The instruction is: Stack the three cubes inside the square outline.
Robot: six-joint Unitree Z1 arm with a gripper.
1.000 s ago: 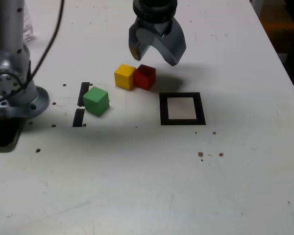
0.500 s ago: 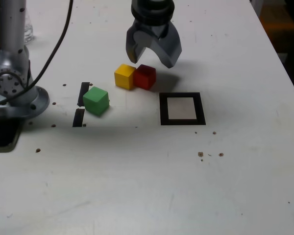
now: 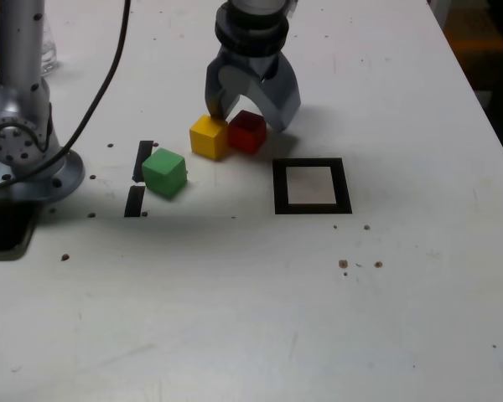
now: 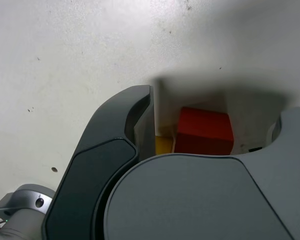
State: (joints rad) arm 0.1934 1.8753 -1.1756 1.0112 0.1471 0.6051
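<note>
We see three solid-colour cubes w/ no pattern: yellow cube (image 3: 209, 136), red cube (image 3: 247, 131), green cube (image 3: 164, 172). Square outline (image 3: 312, 163) is a thick black frame w/ white centre. Two short black strips (image 3: 139, 179) sit on a white table (image 3: 260, 301) w/ small brown specks. Gripper (image 3: 250, 107) is grey; in wrist view it's dark grey.

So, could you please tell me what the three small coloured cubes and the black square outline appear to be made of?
The green cube, yellow cube and red cube look like painted wood or matt plastic: solid colour, crisp edges, no shine; which one cannot be told. The black square outline looks like flat tape or print, lying flush with no raised edge, on the smooth white table.
</note>
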